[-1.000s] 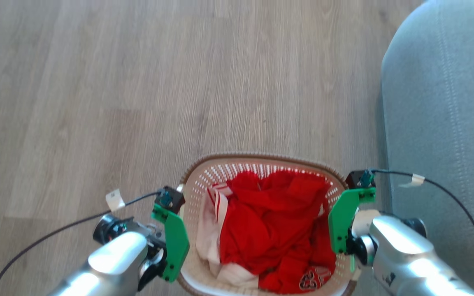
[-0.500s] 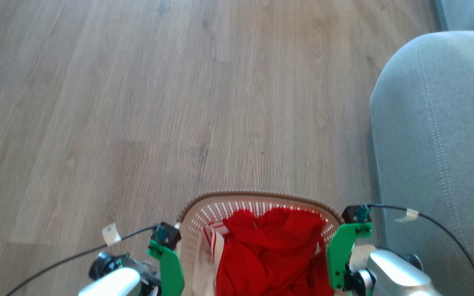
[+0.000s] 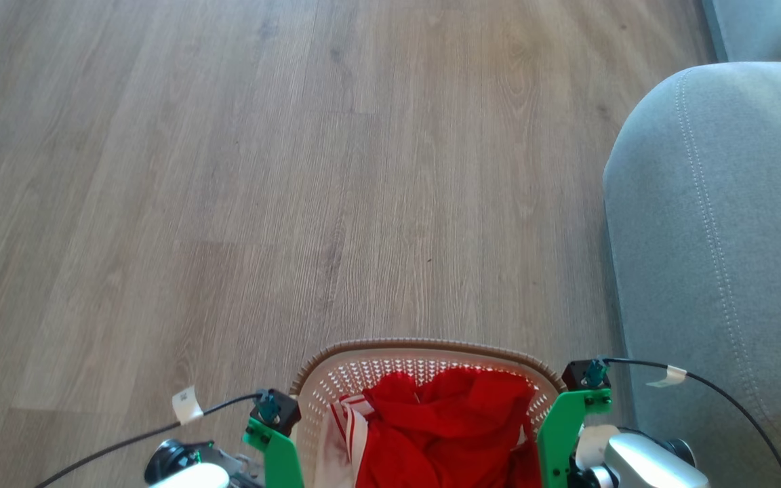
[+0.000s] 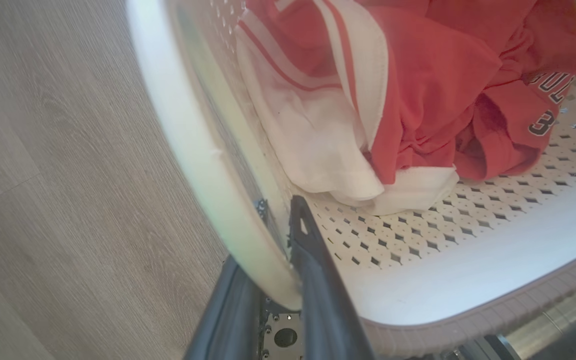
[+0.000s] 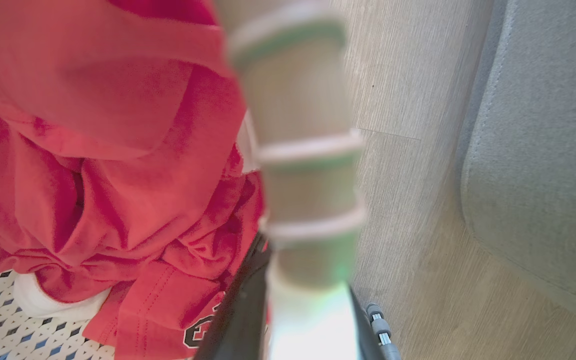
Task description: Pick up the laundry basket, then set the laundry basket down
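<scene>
Wood-look planks make the floor (image 3: 228,169), and the laundry basket (image 3: 424,346) is over it at the bottom edge of the head view, between the two arms. Its brown woven-look rim curves at the far side, and its white wall is full of small holes. Red and white clothes (image 3: 445,427) lie crumpled inside; in the left wrist view a white piece with red stripes lies against the near wall, and a red piece carries dark letters.

The left tool (image 4: 273,280) is closed on the left side of the laundry basket (image 4: 193,150): one dark finger (image 4: 318,280) is inside, against the perforated wall, and the other is outside, with the white rim pressed between them. The right tool (image 5: 308,315) grips the right side in the same way, with the blurred pale wall of the basket (image 5: 303,100) standing between its two fingers and the red clothes (image 5: 93,150) just beside the inner one.

I cannot tell if the bottom of the basket touches the floor.

To the right a grey upholstered sofa (image 3: 723,237) stands near the basket. A black cable (image 3: 126,437) leaves each wrist.
</scene>
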Robot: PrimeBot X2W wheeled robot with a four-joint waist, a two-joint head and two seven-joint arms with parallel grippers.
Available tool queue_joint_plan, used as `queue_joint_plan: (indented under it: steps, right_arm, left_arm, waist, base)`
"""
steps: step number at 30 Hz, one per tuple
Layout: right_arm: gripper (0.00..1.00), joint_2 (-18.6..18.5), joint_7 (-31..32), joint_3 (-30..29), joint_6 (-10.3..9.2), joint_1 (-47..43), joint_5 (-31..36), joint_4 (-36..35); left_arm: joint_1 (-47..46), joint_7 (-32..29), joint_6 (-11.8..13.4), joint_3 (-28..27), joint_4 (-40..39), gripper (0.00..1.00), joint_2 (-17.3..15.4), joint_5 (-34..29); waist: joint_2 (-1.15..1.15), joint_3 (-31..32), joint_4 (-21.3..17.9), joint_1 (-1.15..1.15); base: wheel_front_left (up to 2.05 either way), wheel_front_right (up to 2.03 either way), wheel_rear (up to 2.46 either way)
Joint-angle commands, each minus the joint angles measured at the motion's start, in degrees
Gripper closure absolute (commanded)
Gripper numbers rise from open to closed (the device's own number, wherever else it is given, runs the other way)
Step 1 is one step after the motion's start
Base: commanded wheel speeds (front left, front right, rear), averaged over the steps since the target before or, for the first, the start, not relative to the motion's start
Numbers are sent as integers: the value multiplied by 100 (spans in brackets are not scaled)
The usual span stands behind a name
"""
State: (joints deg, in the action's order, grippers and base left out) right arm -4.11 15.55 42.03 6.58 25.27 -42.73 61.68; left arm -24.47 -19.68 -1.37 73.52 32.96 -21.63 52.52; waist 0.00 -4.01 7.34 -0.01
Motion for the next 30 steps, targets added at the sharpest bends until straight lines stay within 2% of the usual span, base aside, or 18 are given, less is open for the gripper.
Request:
queue_joint_plan:
  steps: [1, 11, 30]
  right_arm:
    - [100, 122, -129, 150, 91, 152, 164, -210]
    - [100, 123, -112, 143, 91, 183, 204, -241]
    - [100, 123, -38, 79, 91, 205, 253, -355]
  left_arm:
    - [-93, -59, -82, -21, -264, 100, -80, -103]
    - [-56, -202, 50, -21, -566, 100, -209, -123]
    - [-69, -223, 101, -32, -622, 100, -259, -110]
  waist:
    - [0, -6, -1, 1]
    - [0, 3, -13, 1]
    - [0, 94, -31, 1]
  base:
    - [0, 0, 0]
    - [0, 0, 0]
    - [0, 0, 0]
